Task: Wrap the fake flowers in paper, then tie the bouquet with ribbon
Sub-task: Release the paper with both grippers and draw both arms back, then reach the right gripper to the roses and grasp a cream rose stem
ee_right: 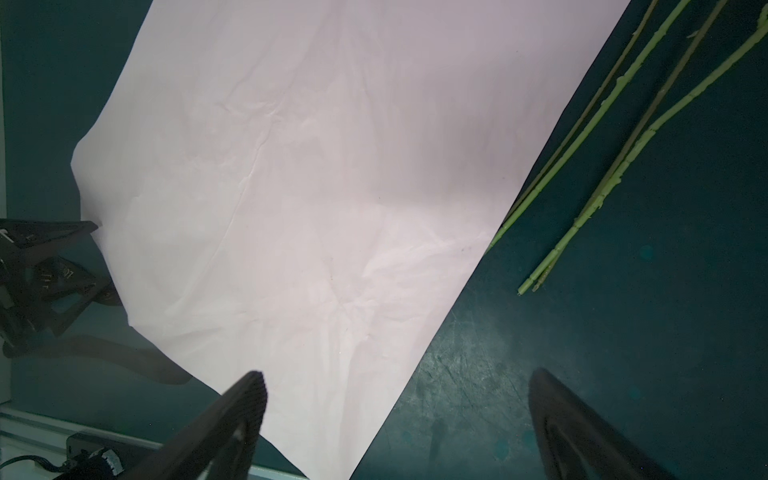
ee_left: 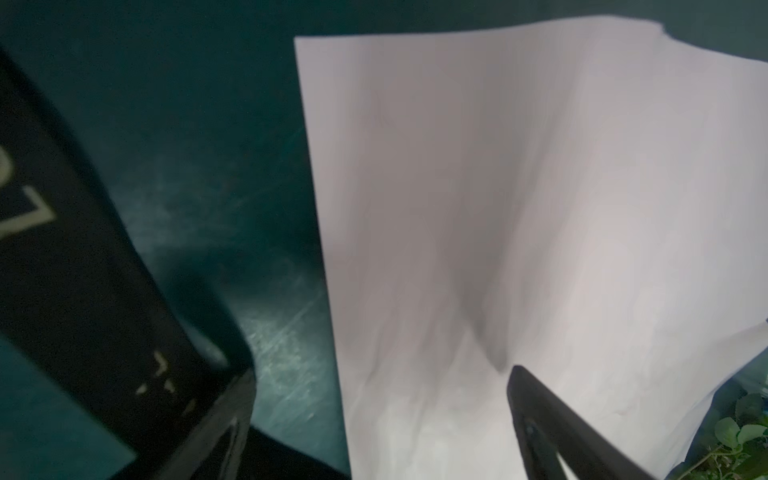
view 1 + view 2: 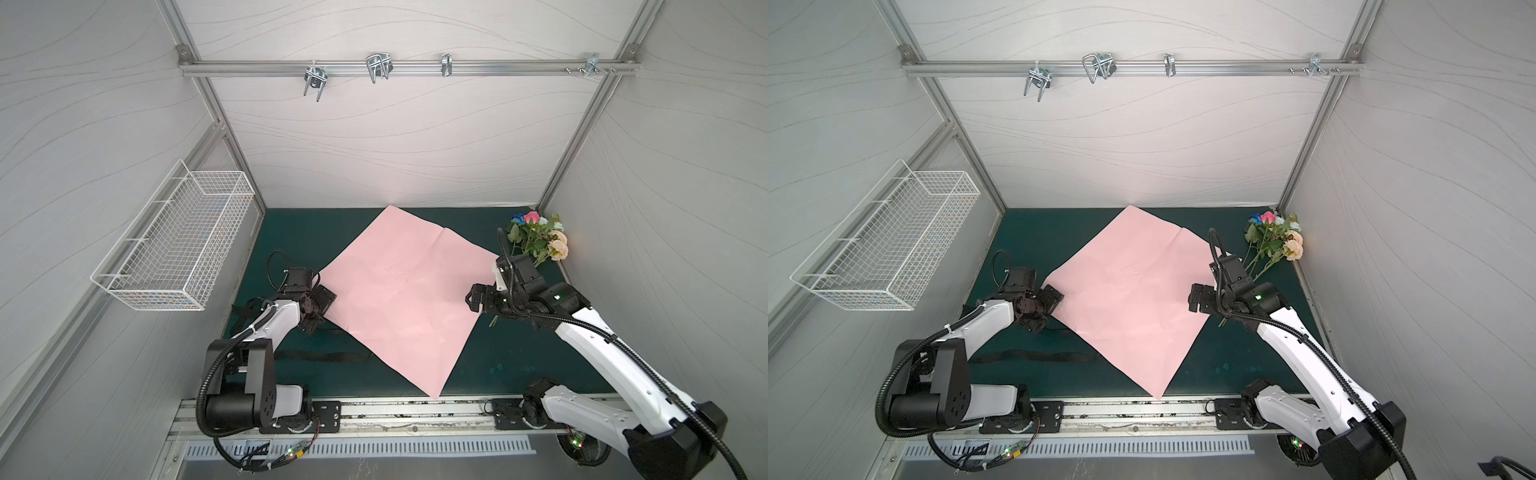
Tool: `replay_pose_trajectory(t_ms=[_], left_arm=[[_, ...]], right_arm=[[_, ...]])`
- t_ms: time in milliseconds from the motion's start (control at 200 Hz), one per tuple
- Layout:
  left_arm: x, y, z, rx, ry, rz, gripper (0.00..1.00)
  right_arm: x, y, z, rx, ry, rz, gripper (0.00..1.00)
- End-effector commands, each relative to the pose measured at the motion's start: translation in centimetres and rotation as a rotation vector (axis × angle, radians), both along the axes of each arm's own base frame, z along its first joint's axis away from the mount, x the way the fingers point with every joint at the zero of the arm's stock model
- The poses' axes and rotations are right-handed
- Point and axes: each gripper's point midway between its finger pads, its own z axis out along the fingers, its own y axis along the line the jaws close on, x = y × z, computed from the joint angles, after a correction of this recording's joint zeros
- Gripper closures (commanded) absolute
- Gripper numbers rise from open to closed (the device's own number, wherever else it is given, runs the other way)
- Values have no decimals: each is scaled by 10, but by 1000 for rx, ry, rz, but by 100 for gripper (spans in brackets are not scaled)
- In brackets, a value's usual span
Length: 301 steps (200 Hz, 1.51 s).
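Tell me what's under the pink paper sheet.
The pink paper sheet lies on the dark green mat. A black ribbon comes up to its near edge; whether it runs underneath is hidden, as is anything else below.

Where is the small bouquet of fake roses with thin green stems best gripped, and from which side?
Grip the bouquet by its bare stems near the cut ends, from above, jaws across them: they lie flat, close together on the dark green mat.

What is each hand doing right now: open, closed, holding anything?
Left hand: open, empty, at the pink sheet corner.
Right hand: open, empty, over the pink sheet's opposite edge.
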Motion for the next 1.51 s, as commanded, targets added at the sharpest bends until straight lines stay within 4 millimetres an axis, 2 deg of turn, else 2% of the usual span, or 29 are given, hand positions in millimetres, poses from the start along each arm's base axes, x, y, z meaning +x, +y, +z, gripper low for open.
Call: replay_pose_trajectory(t_ms=[0,125,245,360,410,585,730,805,895,1015,1115,1165,1260,1361,1481,1501], left_arm=[[9,-5,2,-47,-36,36,5],[13,-10,-8,-86,-43,38,5],[31,-11,-8,-97,-94,37,13],[52,-11,-4,-98,-131,26,25],[61,-10,-3,-91,-141,24,36],[75,-2,-5,-77,-146,43,58],[81,8,-5,-43,-152,60,70],[84,14,-7,-34,-149,69,81],[89,21,-7,-13,-147,76,82],[97,27,-3,28,-141,42,77],[106,25,6,35,-166,-2,51],[111,23,10,33,-178,-19,46],[120,21,18,28,-203,-49,40],[124,21,27,31,-216,-58,23],[115,28,43,77,-225,-33,2],[113,30,47,88,-227,-31,1]], right_arm=[[4,2,-2,-1,-3,6,1],[6,0,2,-5,-16,0,1],[7,-1,2,-8,-23,-6,1],[8,-3,1,-18,-20,-15,1],[8,-4,0,-25,-19,-23,1],[9,-13,-6,-58,-7,-57,1],[8,-29,-22,-103,37,-125,1],[6,-41,-35,-136,85,-177,1],[7,-58,-52,-171,129,-237,1],[15,-74,-70,-170,144,-301,1],[29,-89,-77,-143,136,-362,1],[39,-100,-77,-129,127,-404,1],[60,-121,-75,-86,99,-479,10],[86,-141,-77,-25,77,-536,20],[114,-162,-87,-26,70,-571,28],[118,-167,-89,-35,75,-582,28]])
